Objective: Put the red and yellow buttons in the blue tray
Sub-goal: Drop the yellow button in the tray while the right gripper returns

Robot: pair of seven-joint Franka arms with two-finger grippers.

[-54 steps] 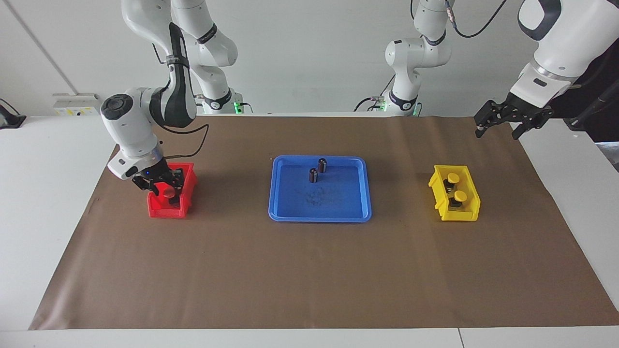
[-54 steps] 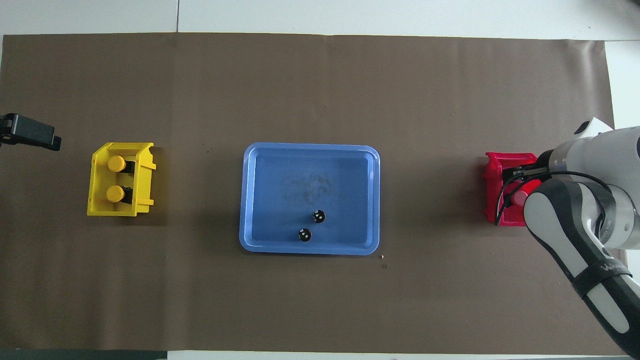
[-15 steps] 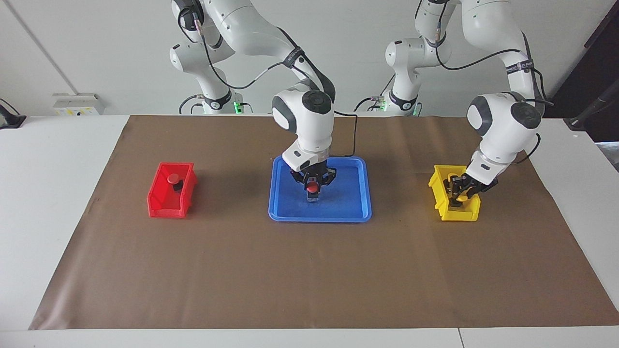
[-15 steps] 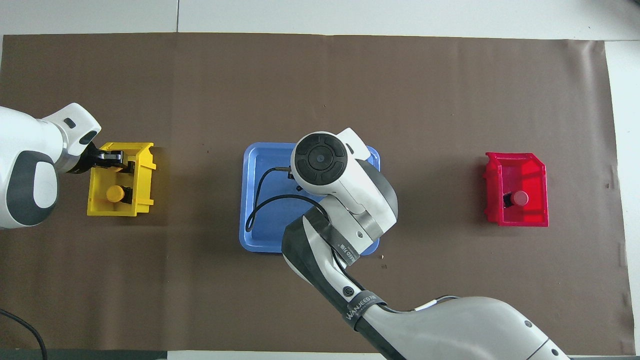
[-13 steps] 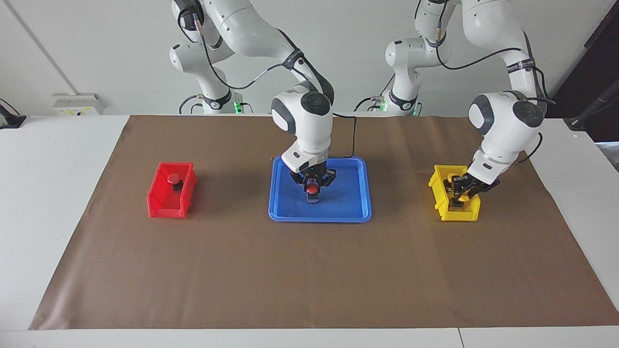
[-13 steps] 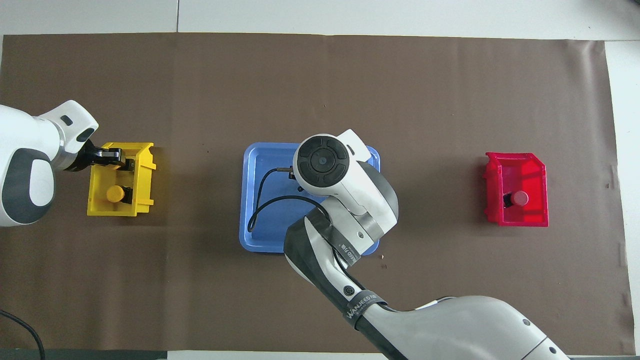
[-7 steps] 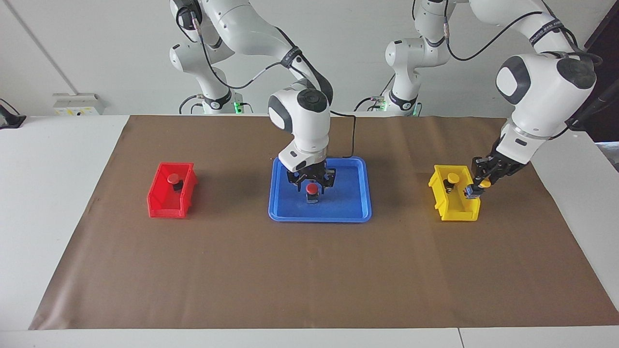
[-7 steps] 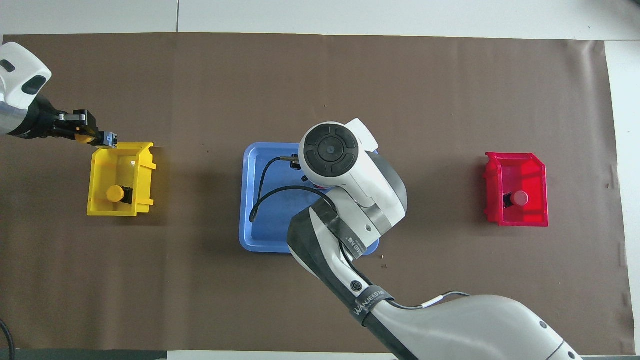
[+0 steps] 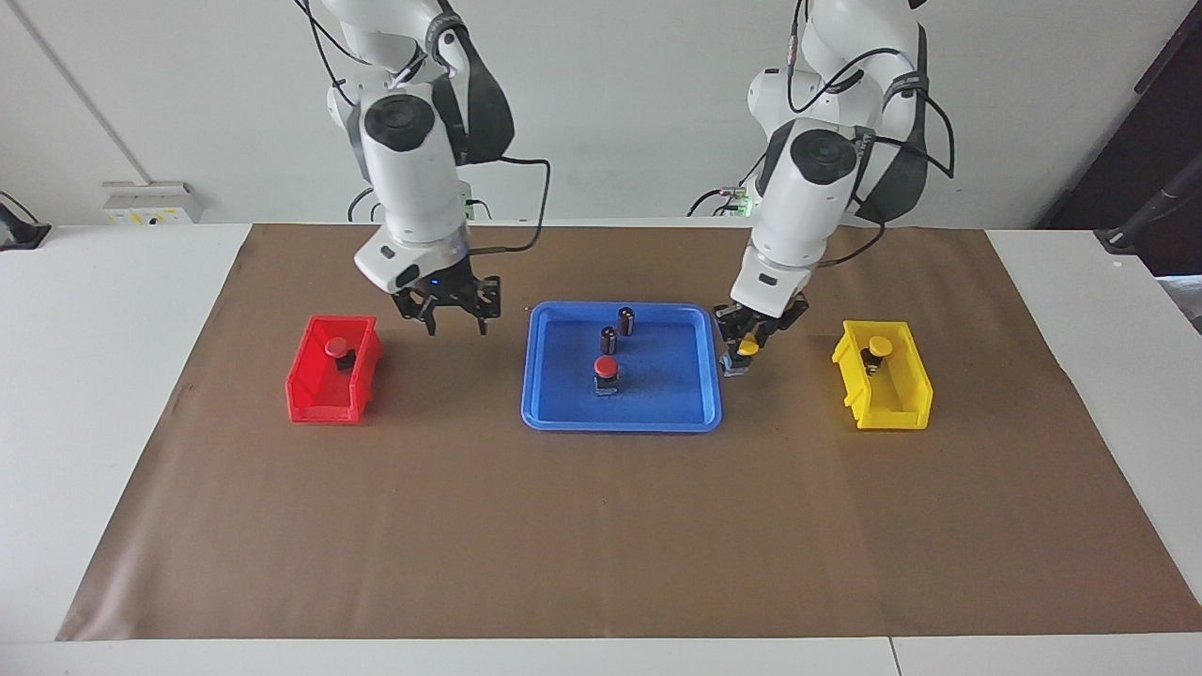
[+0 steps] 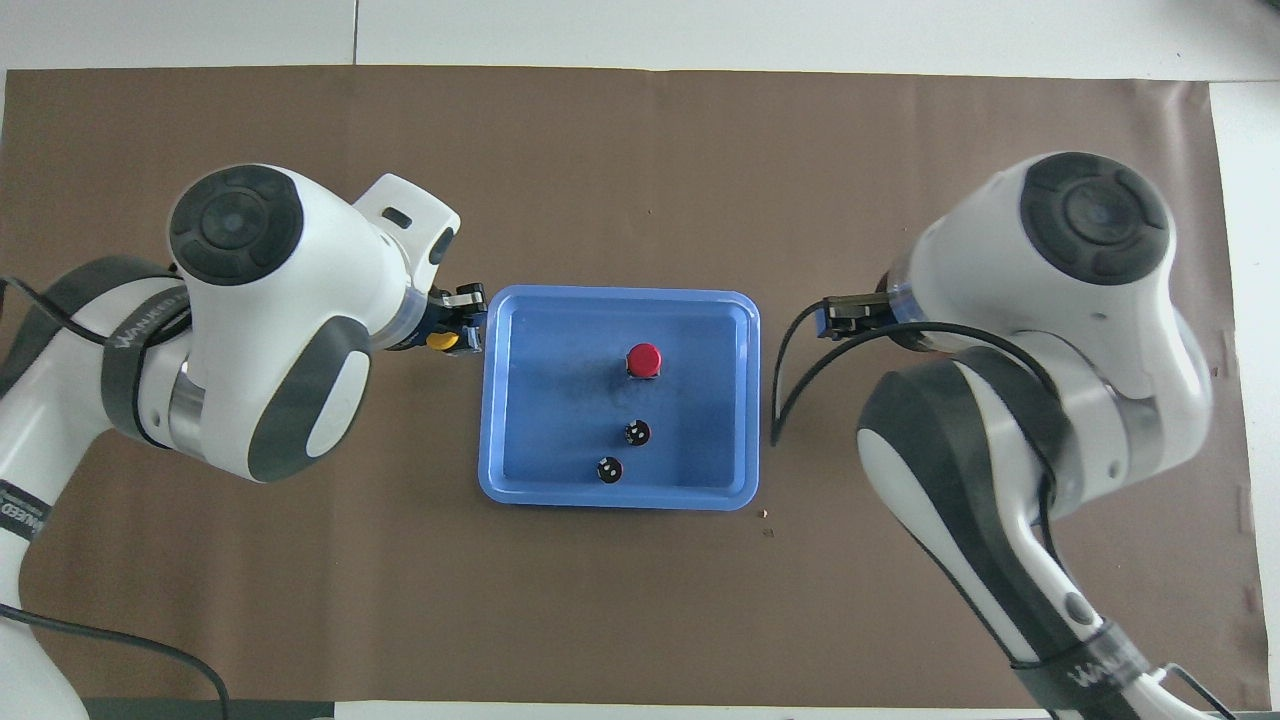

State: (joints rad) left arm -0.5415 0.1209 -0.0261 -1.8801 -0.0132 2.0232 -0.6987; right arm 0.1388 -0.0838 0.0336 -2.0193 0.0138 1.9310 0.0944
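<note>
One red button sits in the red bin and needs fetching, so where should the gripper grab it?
Likely the round cap of the red button, from straight above: it seems upright, and the red bin walls block its sides. The open right gripper hangs nearby.

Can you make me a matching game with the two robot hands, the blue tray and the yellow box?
1 left gripper
2 right gripper
3 blue tray
4 yellow bin

A holds a red button and two dark cylinders
B open, empty, over the brown paper
C shut on a yellow button
D has a second yellow button inside

Pairs: 1-C, 2-B, 3-A, 4-D
</note>
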